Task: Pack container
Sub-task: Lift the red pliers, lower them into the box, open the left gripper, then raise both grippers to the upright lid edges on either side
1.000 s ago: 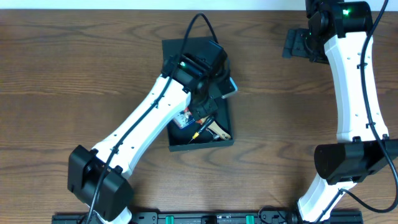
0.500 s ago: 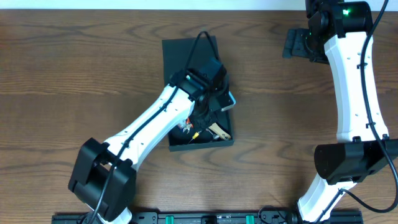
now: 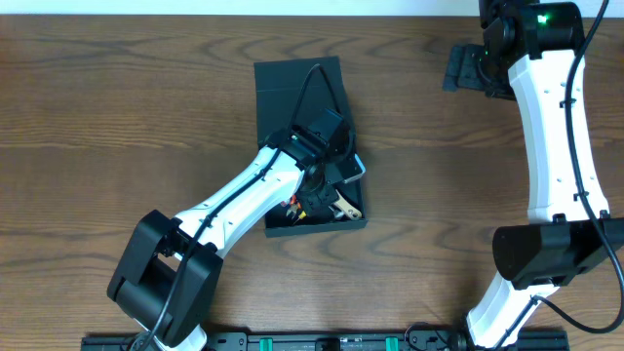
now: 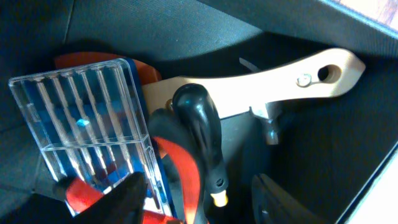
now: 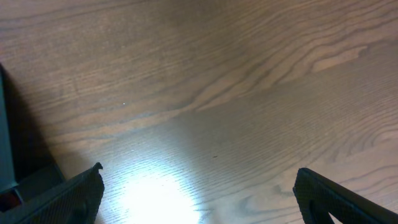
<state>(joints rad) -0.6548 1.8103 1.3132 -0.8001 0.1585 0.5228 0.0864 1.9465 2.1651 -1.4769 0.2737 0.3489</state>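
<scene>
The container (image 3: 296, 86), a dark square box with its flap lid lying open at the back, sits at mid-table. My left gripper (image 3: 326, 185) reaches down into it. In the left wrist view its jaws (image 4: 199, 198) stand apart, open, straddling the red-and-black pliers handles (image 4: 198, 134) without pinching them. A clear case of bits (image 4: 87, 127) lies on the left, against the pliers. A pale wooden-handled tool (image 4: 261, 84) lies on the box floor behind. My right gripper (image 3: 470, 70) hangs open at the far right, with only bare wood between its fingers (image 5: 68, 199).
The box wall (image 4: 348, 15) rises close behind the wooden handle, and the lower right wall (image 4: 373, 186) sits near my right finger. A dark edge (image 5: 6, 143) shows at the left of the right wrist view. Brown tabletop (image 3: 127, 117) surrounds the box.
My left arm has slid toward the front of the box, reaching lower into it, and its jaws have gone from shut to apart. The right arm has stayed still.
</scene>
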